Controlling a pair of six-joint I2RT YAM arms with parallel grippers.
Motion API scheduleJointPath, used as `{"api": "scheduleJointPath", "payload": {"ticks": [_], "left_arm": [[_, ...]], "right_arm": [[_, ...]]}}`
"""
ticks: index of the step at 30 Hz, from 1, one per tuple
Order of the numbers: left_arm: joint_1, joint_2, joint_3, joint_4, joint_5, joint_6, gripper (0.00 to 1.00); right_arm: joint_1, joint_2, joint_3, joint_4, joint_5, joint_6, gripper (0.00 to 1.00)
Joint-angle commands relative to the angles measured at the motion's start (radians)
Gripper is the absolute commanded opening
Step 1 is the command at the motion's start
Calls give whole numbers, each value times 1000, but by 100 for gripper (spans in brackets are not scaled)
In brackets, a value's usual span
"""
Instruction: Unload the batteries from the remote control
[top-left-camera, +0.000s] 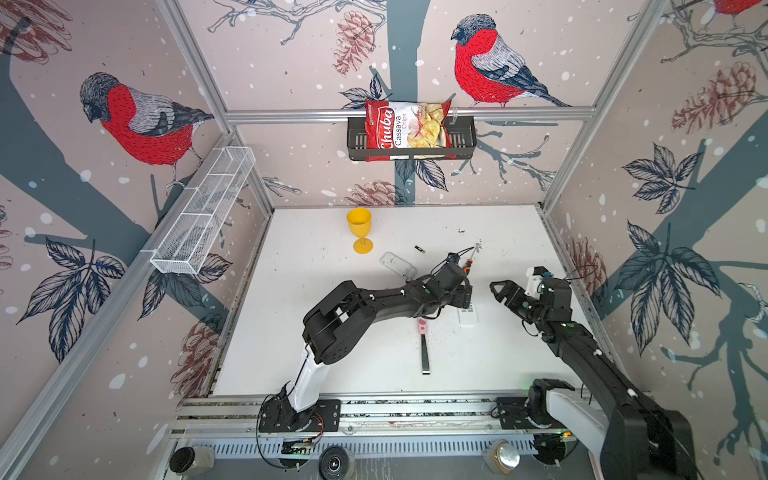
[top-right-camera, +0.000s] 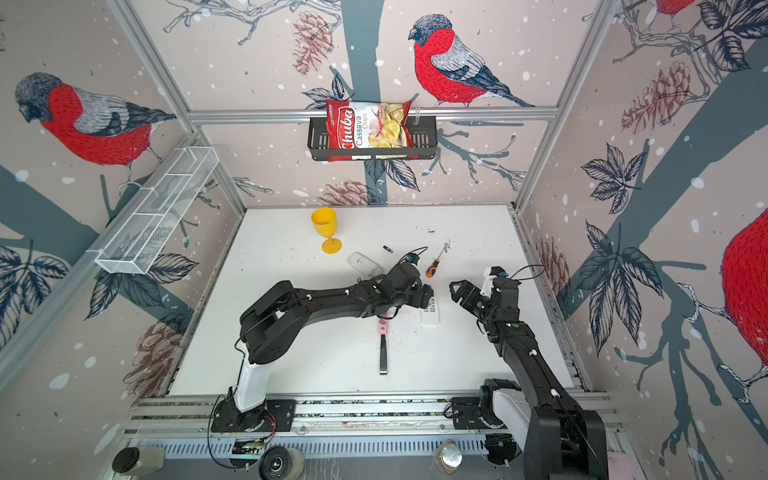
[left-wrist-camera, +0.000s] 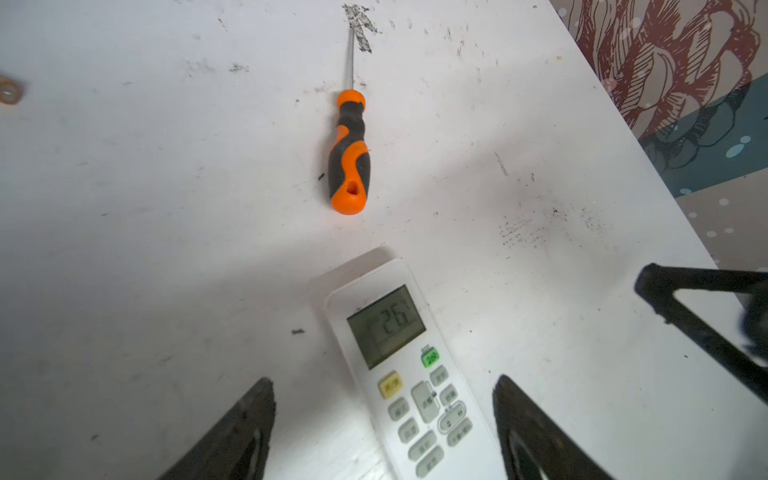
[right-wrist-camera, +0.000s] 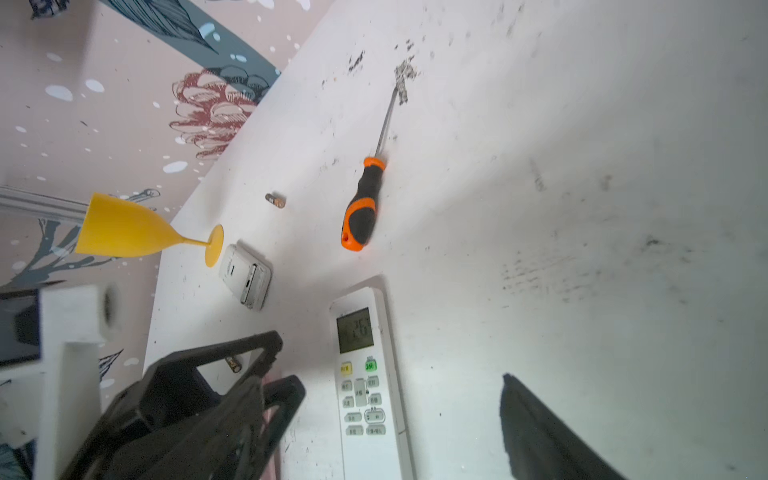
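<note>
Left hand (left-wrist-camera: 384, 379) apart astride remote (left-wrist-camera: 386, 328); right hand (top-left-camera: 495, 293) apart; second battery (right-wrist-camera: 233, 365), right-wrist view only.

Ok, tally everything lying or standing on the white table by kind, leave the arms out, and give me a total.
Batteries: 2
Remote control: 1
Screwdriver: 1
Yellow goblet: 1
Pale plastic cover: 1
Pink-handled tool: 1
Total: 7
</note>
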Motion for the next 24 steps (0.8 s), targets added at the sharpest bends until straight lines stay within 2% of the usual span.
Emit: {"api": "scheduleJointPath", "payload": {"ticks": [1,9,15,24], "left_arm": [[-19,48,66,-66,-70,-50,82],[-61,179,261,-230,-174,-120,82],[-84,295,459,-427,-235,-156,82],[-87,341,517,-514,-258,-185,79]], "right_arm": [[-32,-25,1,-16,-3,6,92],[-60,-49,-16,-5,5,1,95],[-60,-84,-33,6,-15,3,95],[-60,-134,-46,7,-49,6,96]]}}
